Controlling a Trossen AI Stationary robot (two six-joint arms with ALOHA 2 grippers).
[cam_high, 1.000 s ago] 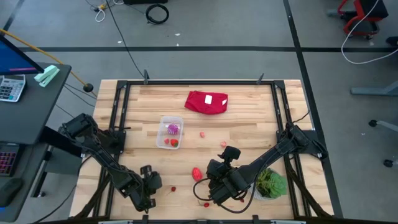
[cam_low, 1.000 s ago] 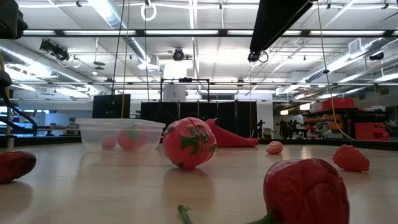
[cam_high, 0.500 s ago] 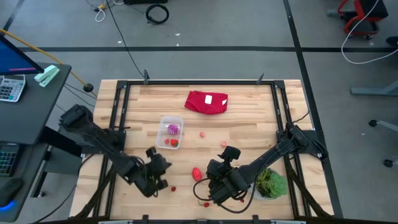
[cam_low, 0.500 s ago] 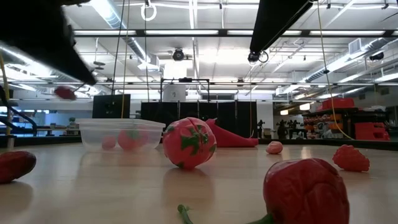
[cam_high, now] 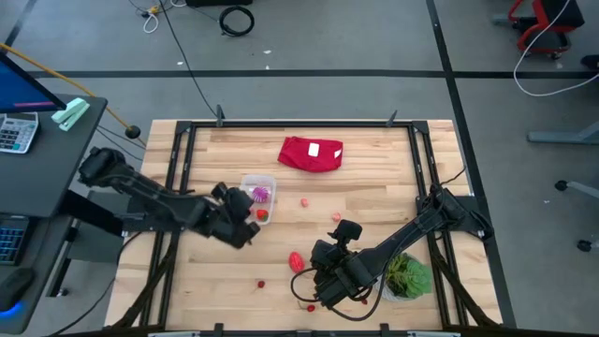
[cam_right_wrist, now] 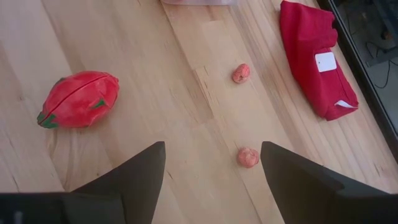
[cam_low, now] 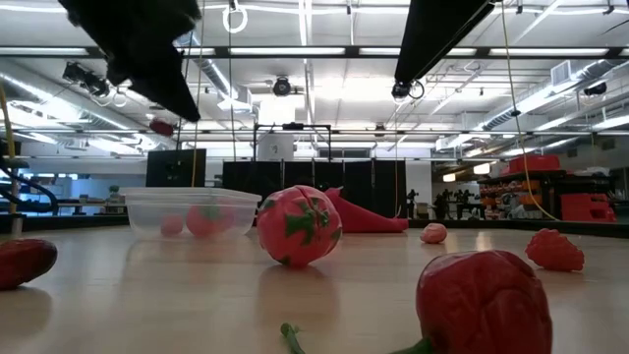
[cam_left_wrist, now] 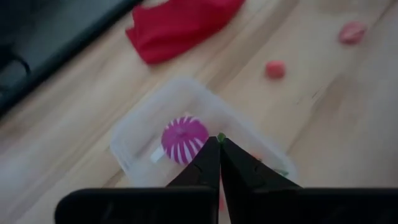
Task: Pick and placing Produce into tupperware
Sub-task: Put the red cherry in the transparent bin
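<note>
The clear tupperware (cam_high: 257, 198) stands left of the table's middle. In it lie a purple striped piece (cam_left_wrist: 185, 138) and a red piece (cam_high: 263, 214). My left gripper (cam_high: 250, 224) hovers at the tub's near edge, shut on a small red piece (cam_low: 162, 126). My right gripper (cam_right_wrist: 211, 180) stands open above the table near its near edge, beside the larger red oval piece (cam_high: 297, 260). Small red and pink pieces lie loose on the wood: (cam_high: 305, 201), (cam_high: 335, 217), (cam_high: 261, 284). My left gripper pinches the small red piece between its two fingertips; in the wrist view only a green bit (cam_left_wrist: 220, 136) shows past the shut tips. The fingers slant down from the table's left side. The piece hangs at the tips, lifted clear, high above the tub.
A folded red cloth with a white label (cam_high: 312, 153) lies at the far middle. A green plant (cam_high: 408, 276) stands at the near right, by the right arm. Bare wood lies between the tub and the cloth and along the left side.
My left gripper has risen from the near left of the table and swung toward the far edge and right, up to the tupperware, turning as it went. It has stayed shut and carried the small red piece with it. The right arm has kept still.
</note>
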